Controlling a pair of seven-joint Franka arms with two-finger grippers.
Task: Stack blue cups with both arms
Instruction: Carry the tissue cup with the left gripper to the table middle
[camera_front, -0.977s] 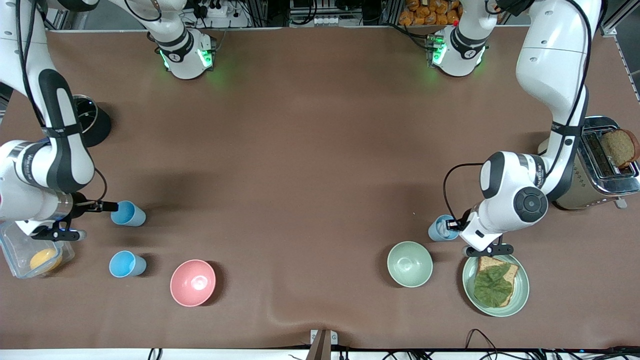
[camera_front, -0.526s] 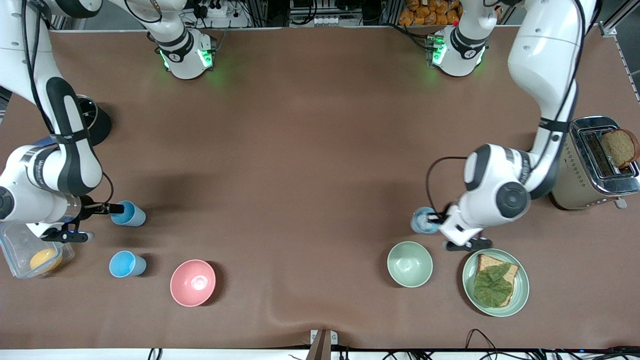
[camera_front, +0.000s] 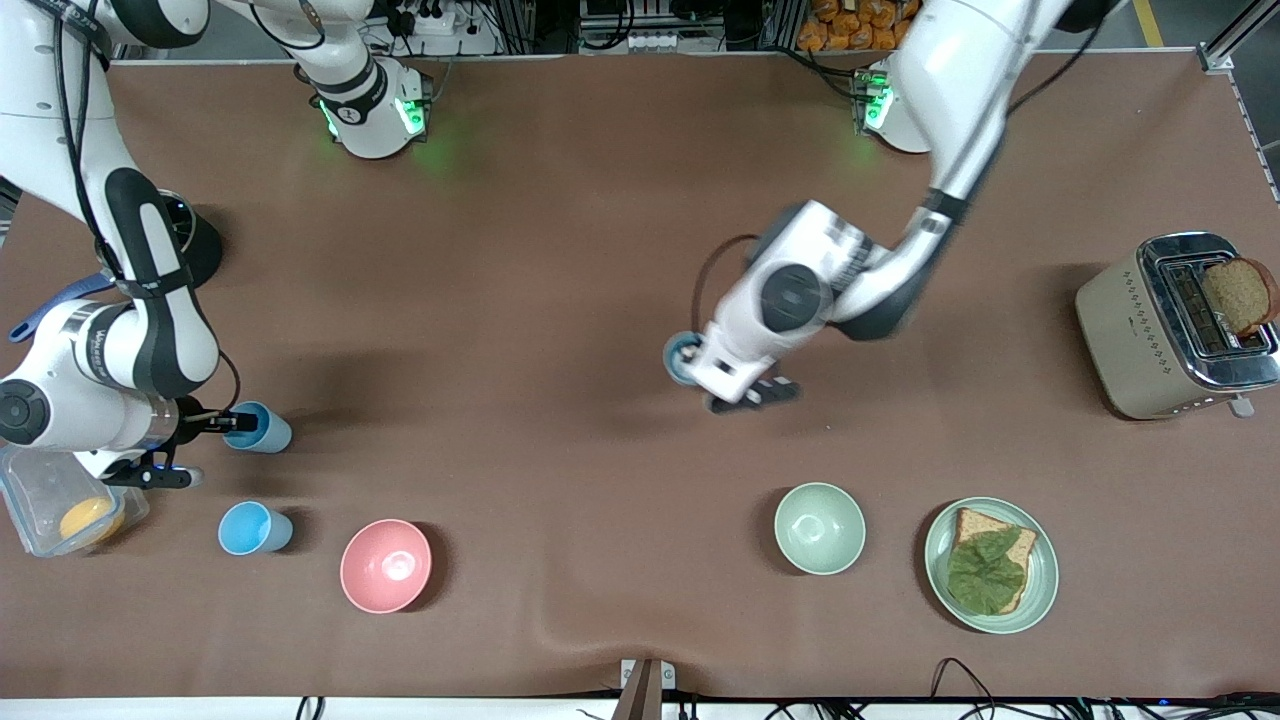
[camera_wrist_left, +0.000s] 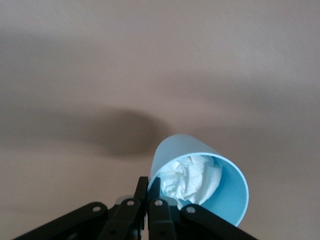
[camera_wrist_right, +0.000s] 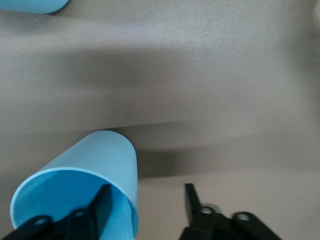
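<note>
My left gripper (camera_front: 692, 362) is shut on the rim of a grey-blue cup (camera_front: 681, 357) and holds it in the air over the middle of the table. In the left wrist view the gripper (camera_wrist_left: 151, 184) pinches the cup's wall (camera_wrist_left: 227, 197); crumpled white paper (camera_wrist_left: 192, 175) fills the cup. My right gripper (camera_front: 232, 422) is open at a light-blue cup (camera_front: 260, 429) standing at the right arm's end. In the right wrist view (camera_wrist_right: 146, 195) one finger is inside that cup (camera_wrist_right: 95, 165) and the other outside it. Another light-blue cup (camera_front: 253, 528) stands nearer the front camera.
A pink bowl (camera_front: 386, 565) sits beside the nearer cup. A pale green bowl (camera_front: 819, 527) and a green plate (camera_front: 1040, 590) with bread and lettuce sit toward the left arm's end, with a toaster (camera_front: 1130, 330). A clear container (camera_front: 40, 500) lies under the right arm.
My left arm has lifted the grey-blue cup from beside the green bowl and carried it toward the table's middle. My right gripper stayed at its cup, shifting slightly.
</note>
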